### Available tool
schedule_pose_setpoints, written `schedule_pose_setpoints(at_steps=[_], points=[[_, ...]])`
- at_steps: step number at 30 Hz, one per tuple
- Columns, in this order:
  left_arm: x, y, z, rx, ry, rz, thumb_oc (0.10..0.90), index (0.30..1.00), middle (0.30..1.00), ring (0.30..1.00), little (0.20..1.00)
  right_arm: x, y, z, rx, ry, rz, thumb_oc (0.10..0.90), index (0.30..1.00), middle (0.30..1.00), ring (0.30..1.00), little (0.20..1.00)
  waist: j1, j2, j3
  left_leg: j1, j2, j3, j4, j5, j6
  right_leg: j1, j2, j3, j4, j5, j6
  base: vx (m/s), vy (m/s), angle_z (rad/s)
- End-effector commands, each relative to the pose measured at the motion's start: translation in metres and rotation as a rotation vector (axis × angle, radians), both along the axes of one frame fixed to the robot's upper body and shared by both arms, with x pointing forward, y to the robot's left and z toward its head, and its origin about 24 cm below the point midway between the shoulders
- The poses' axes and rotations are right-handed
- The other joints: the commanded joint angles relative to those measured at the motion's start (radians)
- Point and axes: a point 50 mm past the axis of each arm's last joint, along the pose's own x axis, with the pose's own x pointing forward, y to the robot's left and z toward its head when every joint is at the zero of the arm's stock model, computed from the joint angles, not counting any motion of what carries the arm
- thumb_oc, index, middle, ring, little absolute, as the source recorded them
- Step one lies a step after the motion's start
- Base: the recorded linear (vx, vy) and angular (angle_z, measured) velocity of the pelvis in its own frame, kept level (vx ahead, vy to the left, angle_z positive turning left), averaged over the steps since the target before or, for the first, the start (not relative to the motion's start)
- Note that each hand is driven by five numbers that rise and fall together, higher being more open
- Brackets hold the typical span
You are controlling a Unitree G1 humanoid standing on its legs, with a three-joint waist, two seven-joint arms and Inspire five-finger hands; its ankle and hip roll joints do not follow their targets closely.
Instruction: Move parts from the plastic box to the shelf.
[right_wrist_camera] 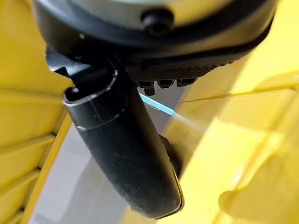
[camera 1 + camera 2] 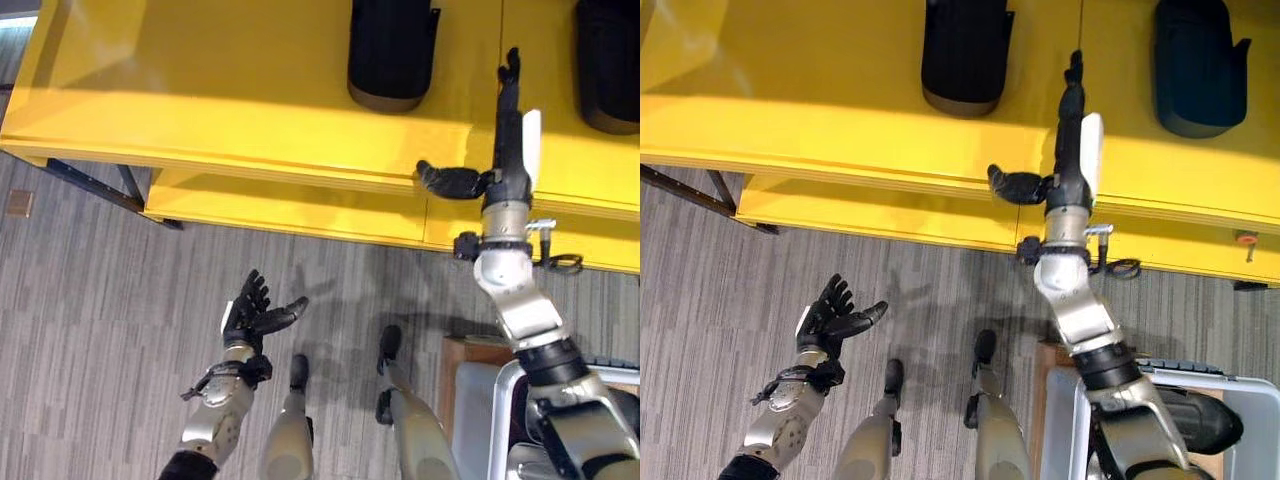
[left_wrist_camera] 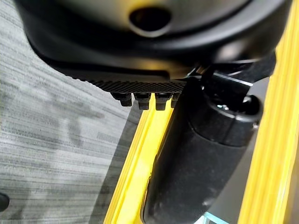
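Two black parts lie on the yellow shelf: one near the middle, another at the far right. My right hand reaches over the shelf's front edge between them, open, with fingers straight, thumb spread to the side, and nothing in it. My left hand hangs low over the floor, open and empty, palm facing inward. The pale plastic box stands at the lower right by my right arm, and a dark part lies inside it.
A lower yellow shelf board juts out below the top one. Dark metal legs hold the shelf up on the left. Grey striped carpet covers the floor. A brown stand sits under the box.
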Motion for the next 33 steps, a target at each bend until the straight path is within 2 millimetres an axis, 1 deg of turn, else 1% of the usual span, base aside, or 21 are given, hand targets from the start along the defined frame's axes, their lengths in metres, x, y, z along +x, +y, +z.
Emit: schedule_pose_setpoints(at_steps=[1, 2, 5, 6, 7, 9, 10, 11, 12, 15, 19, 21, 23, 26, 27, 28, 29, 30, 31, 32, 33], points=[[-0.007, 0.004, 0.019, 0.057, -0.123, -0.014, 0.9, 1.0, 1.0, 1.0, 1.0, -0.019, 0.013, 0.039, 0.02, -0.239, 0.166, 0.9, 1.0, 1.0, 1.0, 1.0, -0.002, -0.03, -0.1, 0.016, 0.021, 0.005, -0.009, 0.006, 0.037, 0.059, -0.127, 0.082, 0.137, -0.15, 0.149, 0.02, 0.044, -0.01], [-0.007, 0.003, 0.019, 0.058, -0.121, -0.023, 0.9, 1.0, 1.0, 1.0, 1.0, -0.022, 0.017, 0.032, 0.061, -0.21, 0.229, 0.9, 1.0, 1.0, 1.0, 1.0, -0.005, -0.03, -0.108, 0.024, 0.018, 0.007, -0.009, 0.002, 0.04, 0.068, -0.131, 0.082, 0.131, -0.146, 0.152, 0.02, 0.054, 0.02], [-0.011, 0.007, 0.014, 0.061, -0.1, -0.021, 0.9, 1.0, 1.0, 1.0, 1.0, -0.029, 0.014, 0.011, 0.163, -0.124, 0.323, 0.9, 1.0, 1.0, 1.0, 1.0, -0.014, -0.032, -0.136, 0.056, 0.006, 0.016, -0.009, -0.013, 0.051, 0.1, -0.141, 0.086, 0.109, -0.133, 0.161, 0.04, 0.091, 0.0], [-0.012, 0.01, 0.014, 0.063, -0.101, -0.021, 0.9, 1.0, 1.0, 1.0, 1.0, -0.033, 0.012, -0.002, 0.228, -0.062, 0.381, 0.9, 1.0, 1.0, 1.0, 1.0, -0.023, -0.034, -0.157, 0.078, -0.007, 0.025, -0.009, -0.027, 0.062, 0.121, -0.149, 0.09, 0.091, -0.122, 0.169, 0.04, 0.113, -0.05], [-0.012, 0.01, 0.014, 0.063, -0.101, -0.021, 0.9, 1.0, 1.0, 1.0, 1.0, -0.033, 0.012, -0.002, 0.228, -0.062, 0.38, 0.9, 1.0, 1.0, 1.0, 1.0, -0.023, -0.034, -0.156, 0.078, -0.007, 0.026, -0.009, -0.027, 0.062, 0.122, -0.149, 0.09, 0.091, -0.121, 0.169, 0.03, 0.126, -0.05], [-0.014, 0.015, 0.014, 0.07, -0.104, -0.016, 0.9, 1.0, 1.0, 1.0, 1.0, -0.037, 0.008, -0.014, 0.257, -0.013, 0.413, 0.9, 1.0, 1.0, 1.0, 1.0, -0.03, -0.034, -0.176, 0.097, -0.02, 0.036, -0.009, -0.038, 0.072, 0.134, -0.157, 0.095, 0.076, -0.106, 0.177, 0.03, 0.123, -0.08], [-0.015, 0.019, 0.016, 0.084, -0.115, -0.012, 0.9, 1.0, 1.0, 1.0, 1.0, -0.042, 0.003, -0.027, 0.289, 0.037, 0.422, 0.9, 1.0, 1.0, 1.0, 1.0, -0.036, -0.034, -0.196, 0.113, -0.036, 0.048, -0.009, -0.05, 0.085, 0.146, -0.17, 0.099, 0.061, -0.089, 0.188, 0.05, 0.216, -0.29], [-0.016, 0.023, 0.019, 0.101, -0.134, -0.013, 0.9, 1.0, 1.0, 1.0, 1.0, -0.047, -0.005, -0.036, 0.269, 0.073, 0.401, 0.9, 1.0, 1.0, 1.0, 1.0, -0.044, -0.035, -0.214, 0.128, -0.056, 0.057, -0.009, -0.065, 0.1, 0.152, -0.184, 0.106, 0.055, -0.061, 0.205, 0.04, 0.187, -0.3], [-0.016, 0.023, 0.019, 0.101, -0.134, -0.013, 0.9, 1.0, 1.0, 1.0, 1.0, -0.047, -0.005, -0.037, 0.269, 0.074, 0.401, 0.9, 1.0, 1.0, 1.0, 1.0, -0.043, -0.035, -0.214, 0.128, -0.057, 0.058, -0.009, -0.065, 0.1, 0.152, -0.185, 0.106, 0.055, -0.061, 0.206, 0.02, 0.153, -0.29], [-0.014, 0.027, 0.025, 0.14, -0.164, -0.003, 0.9, 1.0, 1.0, 1.0, 1.0, -0.054, -0.013, -0.052, 0.304, 0.125, 0.378, 0.9, 1.0, 1.0, 1.0, 1.0, -0.06, -0.041, -0.236, 0.148, -0.086, 0.076, -0.009, -0.087, 0.117, 0.156, -0.211, 0.12, 0.051, -0.022, 0.227, 0.01, 0.135, -0.19], [-0.009, 0.027, 0.03, 0.153, -0.196, 0.003, 0.9, 1.0, 1.0, 1.0, 1.0, -0.061, -0.016, -0.065, 0.322, 0.17, 0.371, 0.9, 1.0, 1.0, 1.0, 1.0, -0.08, -0.048, -0.255, 0.168, -0.126, 0.094, -0.009, -0.109, 0.142, 0.153, -0.245, 0.144, 0.05, 0.022, 0.249, 0.01, 0.169, -0.19], [-0.001, 0.023, 0.038, 0.154, -0.234, -0.004, 0.9, 1.0, 1.0, 1.0, 1.0, -0.06, -0.011, -0.066, 0.321, 0.168, 0.372, 0.9, 1.0, 1.0, 1.0, 1.0, -0.093, -0.051, -0.259, 0.175, -0.15, 0.112, -0.009, -0.119, 0.155, 0.137, -0.266, 0.158, 0.045, 0.084, 0.26, -0.01, 0.191, -0.2], [0.003, 0.02, 0.041, 0.162, -0.25, -0.013, 0.9, 1.0, 1.0, 1.0, 1.0, -0.059, -0.008, -0.064, 0.326, 0.159, 0.38, 0.9, 1.0, 1.0, 1.0, 1.0, -0.101, -0.055, -0.256, 0.178, -0.154, 0.135, -0.009, -0.126, 0.159, 0.122, -0.265, 0.154, 0.038, 0.128, 0.26, -0.01, 0.099, -0.3], [0.004, 0.02, 0.044, 0.162, -0.26, -0.009, 0.9, 1.0, 1.0, 1.0, 1.0, -0.057, -0.003, -0.061, 0.329, 0.15, 0.404, 0.9, 1.0, 1.0, 1.0, 1.0, -0.1, -0.056, -0.249, 0.183, -0.147, 0.162, -0.009, -0.128, 0.16, 0.105, -0.254, 0.139, 0.036, 0.149, 0.26, 0.0, 0.033, -0.39], [0.005, 0.021, 0.045, 0.166, -0.262, -0.003, 0.9, 1.0, 1.0, 1.0, 1.0, -0.056, -0.001, -0.06, 0.331, 0.149, 0.412, 0.9, 1.0, 1.0, 1.0, 1.0, -0.096, -0.054, -0.242, 0.188, -0.144, 0.175, -0.009, -0.126, 0.161, 0.096, -0.253, 0.117, 0.046, 0.149, 0.26, -0.04, 0.087, -0.46], [0.006, 0.023, 0.046, 0.176, -0.262, 0.01, 0.9, 1.0, 1.0, 1.0, 1.0, -0.055, 0.002, -0.059, 0.325, 0.148, 0.423, 0.9, 1.0, 1.0, 1.0, 1.0, -0.08, -0.045, -0.23, 0.196, -0.136, 0.196, -0.009, -0.127, 0.167, 0.089, -0.265, 0.038, 0.085, 0.118, 0.26, -0.1, 0.135, -0.62], [0.005, 0.026, 0.046, 0.17, -0.264, 0.025, 0.9, 1.0, 1.0, 1.0, 1.0, -0.053, 0.005, -0.057, 0.324, 0.146, 0.44, 0.9, 1.0, 1.0, 1.0, 1.0, -0.06, -0.028, -0.217, 0.196, -0.118, 0.236, -0.009, -0.115, 0.171, 0.11, -0.292, -0.085, 0.153, 0.031, 0.244, -0.19, 0.143, -1.21], [0.004, 0.027, 0.045, 0.154, -0.256, 0.037, 0.9, 1.0, 1.0, 1.0, 1.0, -0.053, 0.003, -0.057, 0.333, 0.146, 0.434, 0.9, 1.0, 1.0, 1.0, 1.0, -0.054, -0.016, -0.214, 0.192, -0.1, 0.27, -0.009, -0.102, 0.179, 0.144, -0.302, -0.129, 0.26, -0.049, 0.215, -0.19, 0.072, -1.15], [0.003, 0.027, 0.044, 0.148, -0.252, 0.035, 0.9, 1.0, 1.0, 1.0, 1.0, -0.053, 0.003, -0.056, 0.329, 0.145, 0.435, 0.9, 1.0, 1.0, 1.0, 1.0, -0.05, -0.016, -0.217, 0.189, -0.094, 0.281, -0.009, -0.1, 0.177, 0.152, -0.297, -0.124, 0.266, -0.071, 0.206, -0.13, 0.006, -0.91], [0.003, 0.027, 0.044, 0.148, -0.252, 0.035, 0.9, 1.0, 1.0, 1.0, 1.0, -0.053, 0.003, -0.056, 0.329, 0.145, 0.435, 0.9, 1.0, 1.0, 1.0, 1.0, -0.049, -0.016, -0.217, 0.19, -0.094, 0.282, -0.009, -0.1, 0.177, 0.151, -0.296, -0.123, 0.266, -0.072, 0.205, -0.05, -0.047, -0.28], [0.002, 0.026, 0.044, 0.142, -0.249, 0.03, 0.9, 1.0, 1.0, 1.0, 1.0, -0.052, 0.003, -0.056, 0.329, 0.143, 0.434, 0.9, 1.0, 1.0, 1.0, 1.0, -0.044, -0.017, -0.222, 0.185, -0.088, 0.299, -0.006, -0.094, 0.179, 0.171, -0.293, -0.125, 0.299, -0.093, 0.201, 0.0, -0.043, -0.25]])
